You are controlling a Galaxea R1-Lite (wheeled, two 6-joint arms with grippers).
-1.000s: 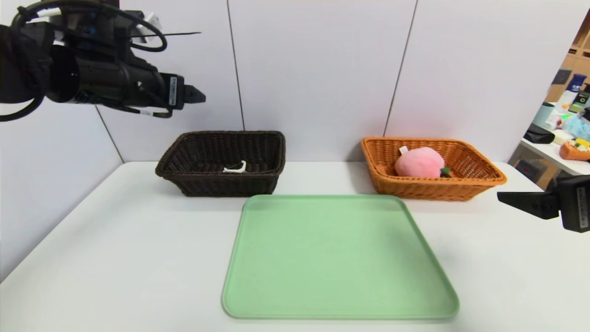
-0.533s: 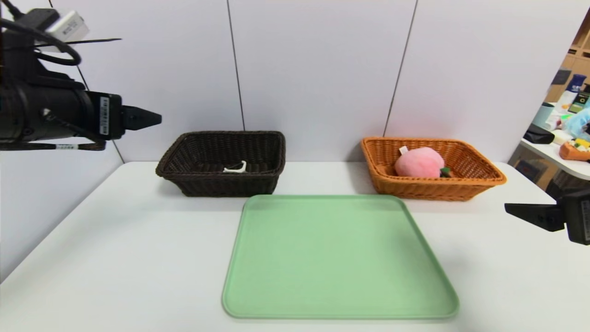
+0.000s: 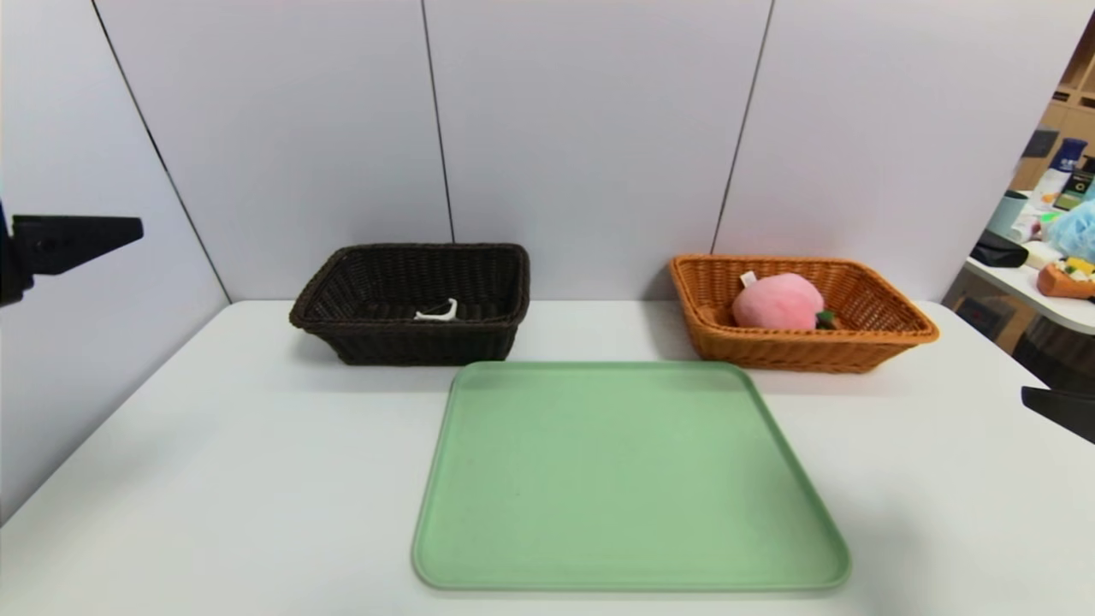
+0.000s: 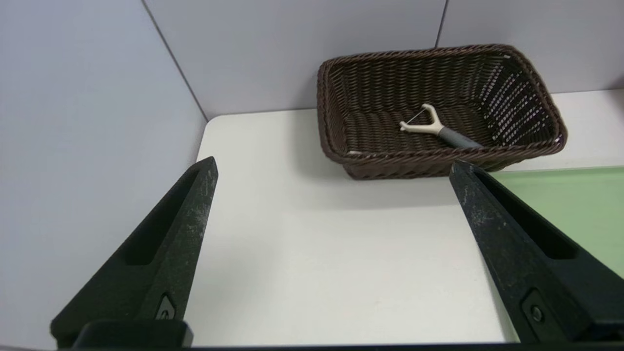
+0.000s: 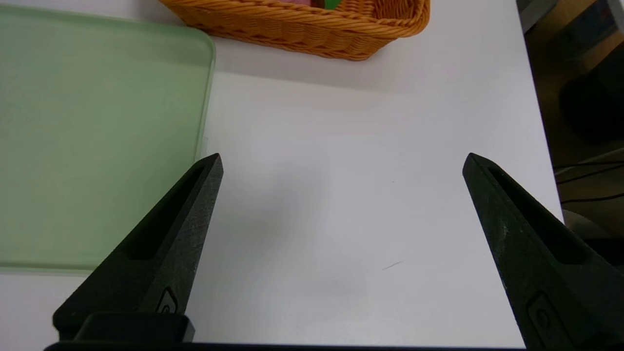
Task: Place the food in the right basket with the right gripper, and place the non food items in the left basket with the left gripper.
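Note:
The pink plush peach (image 3: 777,301) lies inside the orange-tan right basket (image 3: 787,351). The Y-shaped peeler (image 3: 436,312) rests on the floor of the dark brown left basket (image 3: 419,346); in the left wrist view the peeler (image 4: 436,127) shows in that basket (image 4: 399,158). No pen is in sight. My left gripper (image 3: 128,231) hangs high at the far left edge, open and empty (image 4: 334,165). My right gripper (image 3: 1039,398) is low at the far right edge, open and empty (image 5: 342,158), over bare table short of the orange basket (image 5: 302,27).
A bare green tray (image 3: 629,479) lies in the table's middle, in front of both baskets. Grey wall panels stand behind and to the left. The table's right edge (image 5: 536,146) drops off to a cluttered side area.
The left arm has pulled back leftward and lower until only its fingertip shows. The right arm has drawn back to the right and down, almost out of the head view.

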